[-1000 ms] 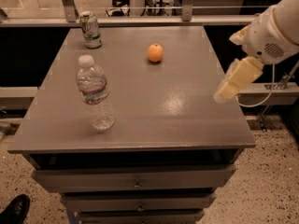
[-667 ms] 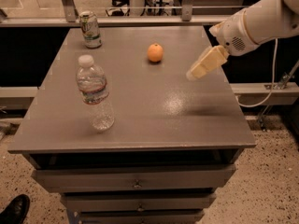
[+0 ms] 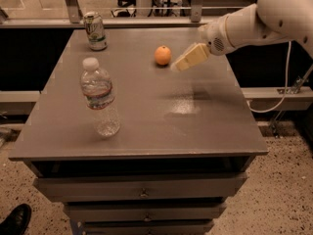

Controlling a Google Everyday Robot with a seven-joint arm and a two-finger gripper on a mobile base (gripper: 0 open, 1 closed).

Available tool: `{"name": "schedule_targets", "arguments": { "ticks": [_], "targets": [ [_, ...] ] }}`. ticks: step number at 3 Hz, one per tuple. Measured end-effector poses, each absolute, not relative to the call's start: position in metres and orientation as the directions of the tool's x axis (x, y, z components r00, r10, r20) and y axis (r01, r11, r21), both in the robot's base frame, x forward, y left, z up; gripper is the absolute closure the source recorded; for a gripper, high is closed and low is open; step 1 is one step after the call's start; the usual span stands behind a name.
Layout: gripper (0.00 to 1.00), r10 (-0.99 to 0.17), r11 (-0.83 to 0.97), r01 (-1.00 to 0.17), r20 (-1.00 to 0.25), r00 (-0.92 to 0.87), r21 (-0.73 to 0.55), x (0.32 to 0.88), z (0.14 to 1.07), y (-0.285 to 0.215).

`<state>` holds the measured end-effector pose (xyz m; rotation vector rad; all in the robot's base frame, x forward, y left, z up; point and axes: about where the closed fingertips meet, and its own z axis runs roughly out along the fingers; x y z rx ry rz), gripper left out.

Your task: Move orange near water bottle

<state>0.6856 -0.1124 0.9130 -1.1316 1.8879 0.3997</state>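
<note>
The orange sits on the grey table toward the back centre. The water bottle stands upright at the left front, clear with a white cap and a red, white and blue label. My gripper reaches in from the right on a white arm and hangs just right of the orange, well above the tabletop, a small gap from the fruit. It holds nothing that I can see.
A green-and-white soda can stands at the back left corner. The table has drawers below its front edge. A railing and glass run behind the table. A dark shoe shows at the floor, bottom left.
My arm has swung left and toward the back of the table, bringing the gripper from the right edge to just beside the orange. The orange, bottle and can have not moved.
</note>
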Motion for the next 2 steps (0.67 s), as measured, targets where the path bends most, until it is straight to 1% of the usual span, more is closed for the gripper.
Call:
{"name": "schedule_targets", "arguments": {
  "ticks": [2],
  "targets": [
    [0.0, -0.475, 0.553, -0.83, -0.846, -0.241, -0.074, 0.749, 0.874, -0.058]
  ]
}}
